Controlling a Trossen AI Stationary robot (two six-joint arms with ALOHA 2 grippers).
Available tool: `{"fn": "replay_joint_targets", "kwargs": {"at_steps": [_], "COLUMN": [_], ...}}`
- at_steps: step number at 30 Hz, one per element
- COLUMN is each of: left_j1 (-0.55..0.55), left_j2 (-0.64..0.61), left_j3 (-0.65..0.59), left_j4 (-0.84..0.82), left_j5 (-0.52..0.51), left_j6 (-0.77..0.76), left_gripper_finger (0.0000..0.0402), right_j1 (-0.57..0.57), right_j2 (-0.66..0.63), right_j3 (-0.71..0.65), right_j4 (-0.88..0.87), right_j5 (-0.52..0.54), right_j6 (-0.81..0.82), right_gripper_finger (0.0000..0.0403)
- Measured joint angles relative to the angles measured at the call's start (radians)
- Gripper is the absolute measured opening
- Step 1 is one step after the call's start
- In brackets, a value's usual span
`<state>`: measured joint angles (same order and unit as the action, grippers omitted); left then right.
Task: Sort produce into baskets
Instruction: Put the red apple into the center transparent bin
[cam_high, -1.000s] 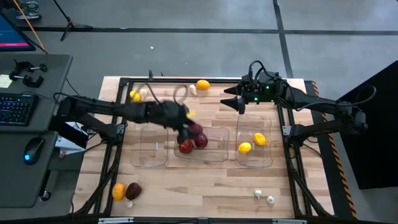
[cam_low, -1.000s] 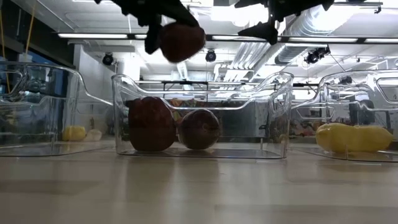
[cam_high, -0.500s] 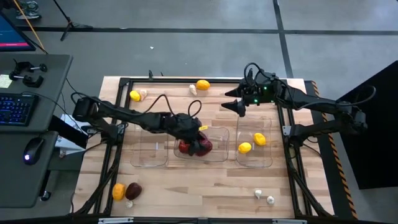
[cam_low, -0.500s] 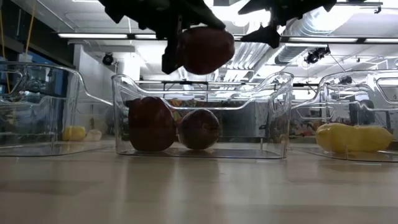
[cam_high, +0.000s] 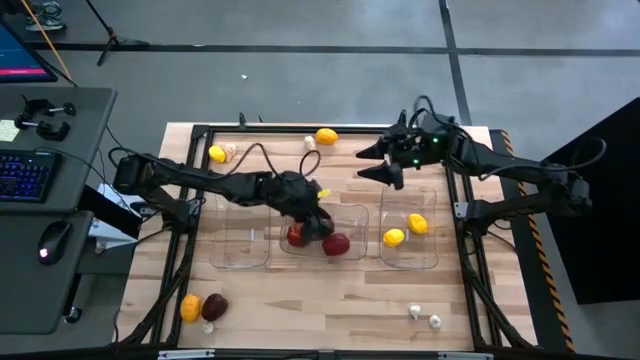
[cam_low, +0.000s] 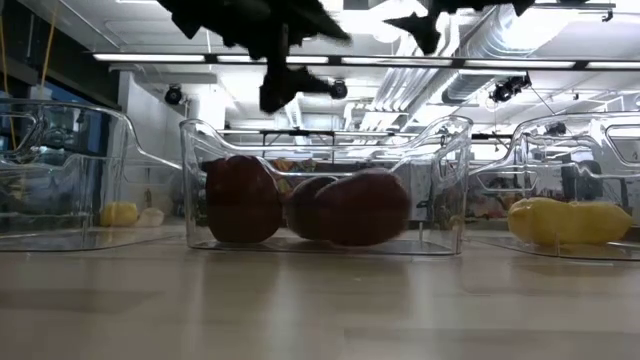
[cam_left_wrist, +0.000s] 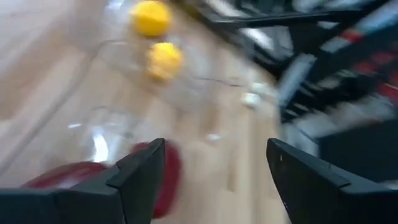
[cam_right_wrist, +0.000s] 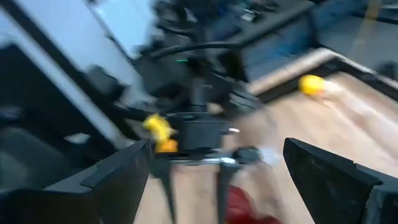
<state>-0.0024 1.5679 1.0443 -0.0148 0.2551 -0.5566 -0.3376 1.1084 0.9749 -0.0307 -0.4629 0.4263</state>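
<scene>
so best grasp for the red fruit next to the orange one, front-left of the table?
Judging by the high view: take the red fruit from straight above, across its roundish middle. The orange fruit touches its left side, so set the fingers front-to-back, not left-to-right. The left gripper, now open over the middle basket, is nearer.

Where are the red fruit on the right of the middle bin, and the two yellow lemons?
red fruit (cam_low: 362, 207), low view, its front.
middle bin (cam_low: 455, 180), low view, right wall.
yellow lemons (cam_high: 394, 237), high view, top of one.
</scene>
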Motion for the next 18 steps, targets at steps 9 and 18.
{"fn": "replay_joint_targets", "kwargs": {"at_steps": [9,18], "left_j1": [-0.187,-0.626], "left_j2": [-0.209,-0.357], "left_j3": [0.001,0.001], "left_j4": [-0.388,-0.820], "left_j5": [0.173,-0.145], "left_j6": [0.060,-0.254], "left_gripper_finger": [0.0227,0.0216], "right_j1": [0.113,0.233], "right_j2": [-0.002,-0.002], "right_j3": [0.000,0.000], "right_j4": [0.184,0.162], "right_j5": [0.067,0.297], "right_j6": [0.122,0.145], "right_gripper_finger": [0.0353,0.0353]}}
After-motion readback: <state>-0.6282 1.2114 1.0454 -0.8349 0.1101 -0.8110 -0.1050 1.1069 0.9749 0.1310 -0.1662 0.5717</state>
